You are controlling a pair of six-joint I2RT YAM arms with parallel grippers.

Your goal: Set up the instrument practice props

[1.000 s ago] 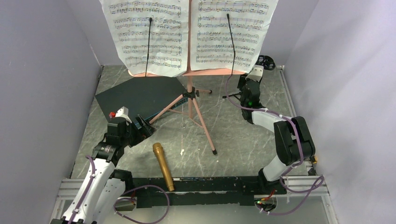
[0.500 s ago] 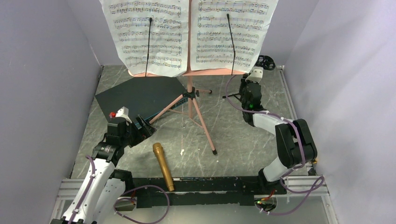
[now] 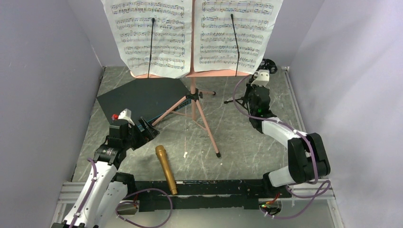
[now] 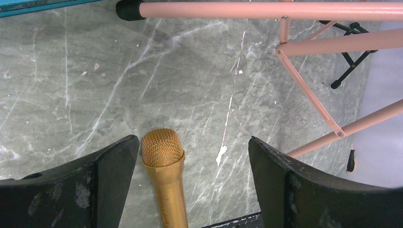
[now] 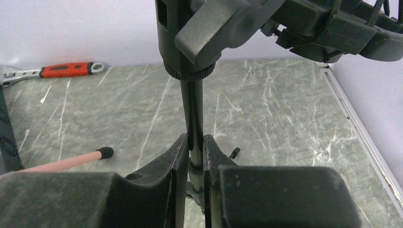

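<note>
The pink music stand (image 3: pixel 195 102) stands at the back centre on tripod legs and holds two white sheet-music pages (image 3: pixel 152 35) (image 3: pixel 235 33). The gold microphone (image 3: pixel 166 169) lies on the floor near the front rail; in the left wrist view its head (image 4: pixel 162 147) lies just inside the left finger. My left gripper (image 3: pixel 148 128) (image 4: pixel 192 164) is open and empty above it. My right gripper (image 3: pixel 248 95) (image 5: pixel 194 156) is shut on the upright pole of the small black mic stand (image 3: pixel 240 97) (image 5: pixel 192 114), at the back right.
A dark flat panel with a teal edge (image 3: pixel 138 97) lies at the back left under the stand's leg. A red-handled wrench (image 5: pixel 57 71) lies by the back wall. Pink stand legs (image 4: pixel 313 97) cross to the right of my left gripper. Purple walls close in on three sides.
My right arm has shifted a little toward the front with the black mic stand in its grip. The left arm and the microphone have not moved.
</note>
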